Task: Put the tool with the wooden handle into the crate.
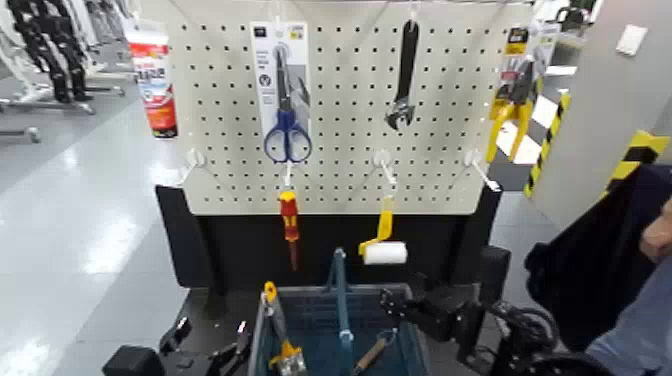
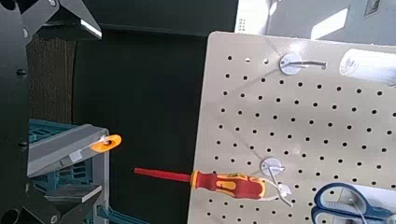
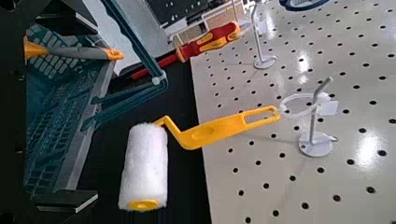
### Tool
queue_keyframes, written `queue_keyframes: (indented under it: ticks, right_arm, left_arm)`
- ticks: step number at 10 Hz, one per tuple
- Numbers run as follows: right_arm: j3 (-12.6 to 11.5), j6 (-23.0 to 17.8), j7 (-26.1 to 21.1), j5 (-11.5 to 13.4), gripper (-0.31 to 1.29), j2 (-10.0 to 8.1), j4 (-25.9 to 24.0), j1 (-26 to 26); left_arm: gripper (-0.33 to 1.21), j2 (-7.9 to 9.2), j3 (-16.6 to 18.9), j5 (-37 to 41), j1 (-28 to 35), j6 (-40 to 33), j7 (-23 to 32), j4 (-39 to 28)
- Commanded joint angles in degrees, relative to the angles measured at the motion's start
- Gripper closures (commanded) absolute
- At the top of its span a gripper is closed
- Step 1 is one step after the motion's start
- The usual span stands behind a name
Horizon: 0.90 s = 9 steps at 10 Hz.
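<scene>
Trowel point(image 1: 372, 354) released inside crate point(image 1: 300, 291); right gripper point(image 1: 391, 313) spread, empty, at rim. Best lift gently, clear of hoop. Left gripper point(image 1: 212, 340) idle beside crate.

Bright, even indoor light; white glare on the floor point(image 1: 80, 230), left side.
</scene>
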Motion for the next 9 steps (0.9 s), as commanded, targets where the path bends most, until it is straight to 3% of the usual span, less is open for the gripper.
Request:
queue_keyframes:
  ticks: [1, 4, 9]
  right_arm:
    - [-1.9, -1.83, -6.62, 3.68, 0.07, 1.48, -8.06, 5.88]
    - [-2.17, -11.67, -17.96, 7.46, 0.09, 3.76, -12.19, 13.7]
    - [-0.23, -21.95, -26.92, 11.24, 0.15, 4.55, -12.19, 19.41]
  left_arm:
    - [0.15, 0.0, -0.05, 0.01, 0.0, 0.0, 0.0, 0.0]
    - [0.15, 0.0, -0.05, 0.01, 0.0, 0.09, 0.0, -0.18]
    - [0.15, 0.09, 0.04, 0.01, 0.0, 0.18, 0.0, -0.27]
